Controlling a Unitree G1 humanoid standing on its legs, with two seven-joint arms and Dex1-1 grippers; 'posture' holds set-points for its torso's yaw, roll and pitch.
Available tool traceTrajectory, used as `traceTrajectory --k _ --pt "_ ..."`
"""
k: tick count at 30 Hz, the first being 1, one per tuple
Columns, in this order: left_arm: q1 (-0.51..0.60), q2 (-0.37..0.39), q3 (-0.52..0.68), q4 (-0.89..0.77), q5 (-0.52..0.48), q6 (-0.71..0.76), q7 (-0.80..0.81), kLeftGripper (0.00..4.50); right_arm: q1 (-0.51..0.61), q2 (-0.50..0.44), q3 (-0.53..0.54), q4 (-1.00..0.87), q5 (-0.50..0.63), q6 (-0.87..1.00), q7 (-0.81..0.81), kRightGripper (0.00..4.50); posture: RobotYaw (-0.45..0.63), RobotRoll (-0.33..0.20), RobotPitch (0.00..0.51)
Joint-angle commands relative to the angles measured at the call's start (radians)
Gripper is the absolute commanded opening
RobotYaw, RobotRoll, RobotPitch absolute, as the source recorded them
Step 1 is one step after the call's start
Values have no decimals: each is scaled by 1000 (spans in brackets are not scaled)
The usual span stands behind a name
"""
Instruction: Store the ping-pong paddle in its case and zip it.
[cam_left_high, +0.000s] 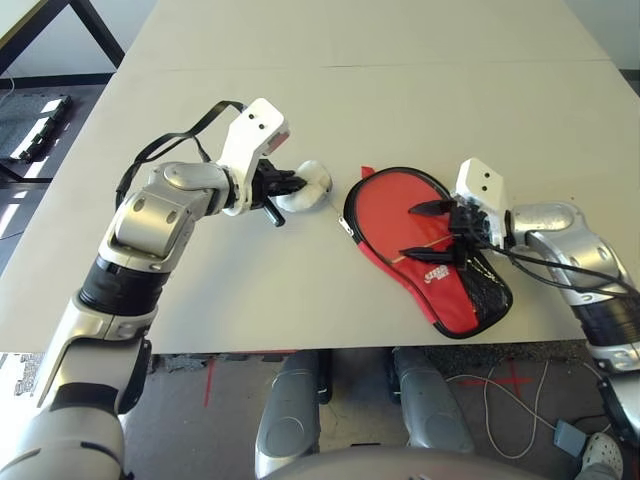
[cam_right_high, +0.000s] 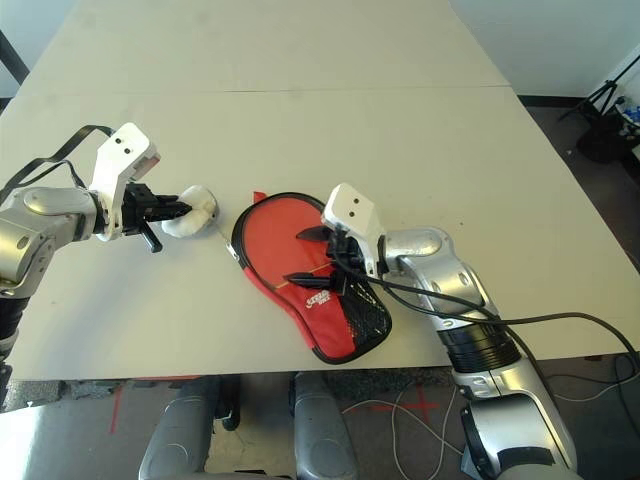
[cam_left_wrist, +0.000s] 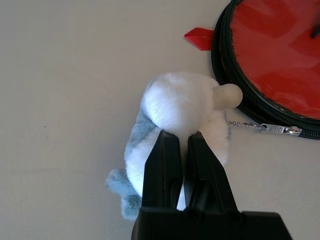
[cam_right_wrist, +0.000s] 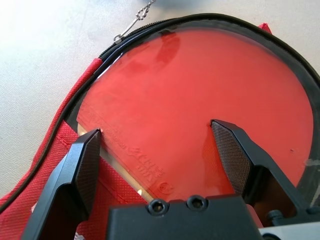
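Right tool (cam_right_wrist: 160, 150) gapes over the ping-pong paddle (cam_right_wrist: 200, 100) in the case (cam_left_high: 470, 300); left tool (cam_left_wrist: 182, 150) pinches a white fluffy wad (cam_left_wrist: 185, 105).

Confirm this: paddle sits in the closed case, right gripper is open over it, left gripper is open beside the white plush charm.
Not quite. The left gripper is shut on the white plush charm, per the left wrist view. The paddle does sit in the closed case, right gripper open over it.
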Motion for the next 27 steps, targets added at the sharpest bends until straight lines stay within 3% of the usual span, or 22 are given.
traceTrajectory --k 1,9,17,27 --pt "-24 -17 -13 45 40 -39 17 16 46 -15 55 47 -59 21 -6 4500 54 0 258" --pt "-133 -92 -47 238 146 -175 52 16 49 -13 62 41 -65 34 -6 4500 59 0 264" --pt "-307 -228 -84 587 262 -415 97 16 54 -13 66 28 -63 47 -10 4500 45 0 271" --pt "-490 -385 -59 984 339 -694 188 16 70 -16 62 -3 -57 72 -19 4500 28 0 271"
